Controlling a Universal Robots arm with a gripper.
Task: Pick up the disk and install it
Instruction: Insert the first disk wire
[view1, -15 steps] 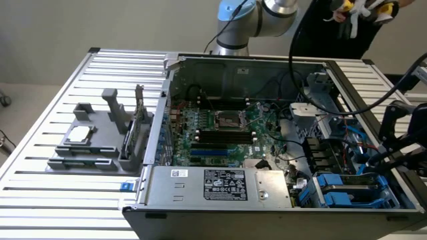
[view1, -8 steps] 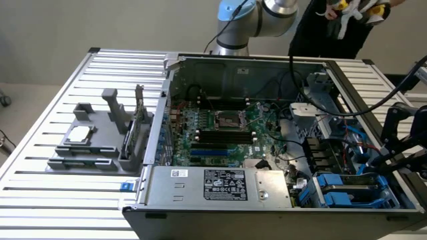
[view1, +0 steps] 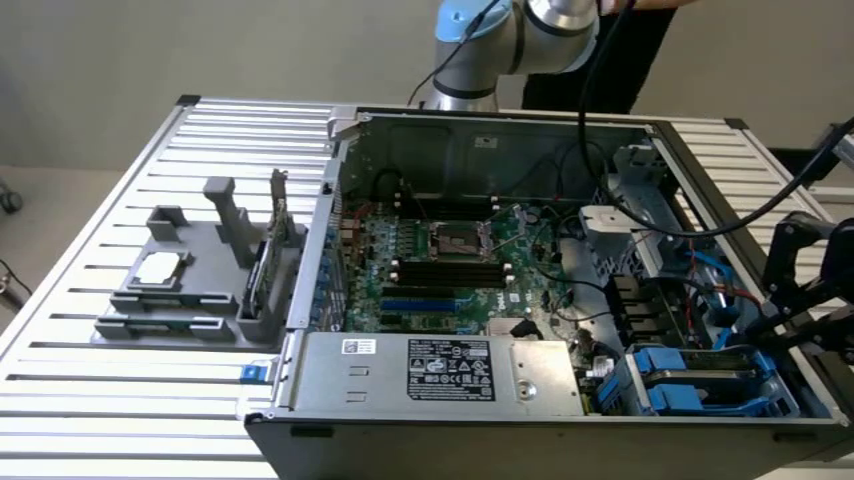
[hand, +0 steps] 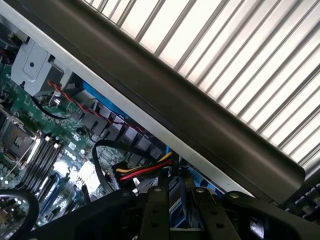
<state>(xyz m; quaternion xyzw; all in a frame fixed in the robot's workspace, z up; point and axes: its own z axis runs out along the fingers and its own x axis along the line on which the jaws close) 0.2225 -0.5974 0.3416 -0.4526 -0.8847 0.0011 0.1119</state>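
exterior: high, overlooking case (view1: 454, 150) | wrist: close, across case rim | shared: motherboard (view1: 400, 255)

Even, diffuse light brightens the scene. The slatted desk (view1: 200, 140) glares pale, almost washed out in the wrist view. Soft shadow fills the computer case (view1: 534, 445); its dark rim (hand: 200, 115) carries a dull sheen.

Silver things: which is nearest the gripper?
The flat silver hard drive in its blue plastic carrier, by the black gripper; the small square silver chip and long grey metal box lie farther away.

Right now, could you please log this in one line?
black claw: near blue drive bay | blue-framed silver metal disk: in bay of open grey computer case
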